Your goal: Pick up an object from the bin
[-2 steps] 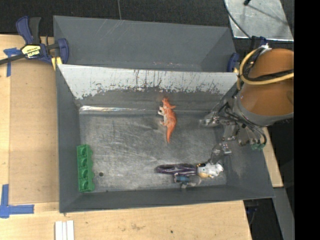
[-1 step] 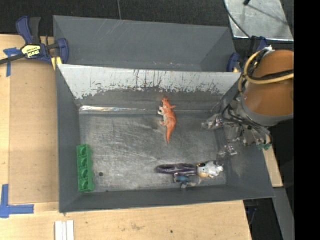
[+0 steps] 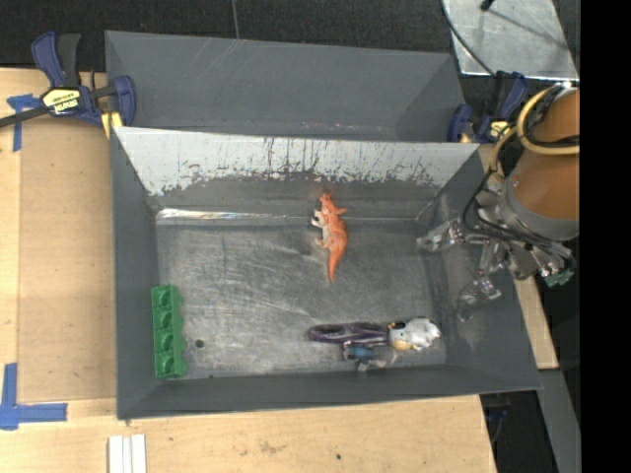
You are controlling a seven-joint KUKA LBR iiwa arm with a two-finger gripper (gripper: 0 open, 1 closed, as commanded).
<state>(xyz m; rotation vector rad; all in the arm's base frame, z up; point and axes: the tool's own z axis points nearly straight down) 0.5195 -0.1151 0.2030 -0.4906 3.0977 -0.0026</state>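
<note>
Low against the bin at right, the hand merges with grey metal; opening impossible to tell.

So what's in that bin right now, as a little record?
bin: grey metal, sloped walls
dinosaur: orange toy, mid-floor toward the back
block: green, studded, front left corner
figure: purple and white, lying near front right
tool: above the right wall, apart from all three toys

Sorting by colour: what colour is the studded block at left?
The studded block is green; camera view.
</note>
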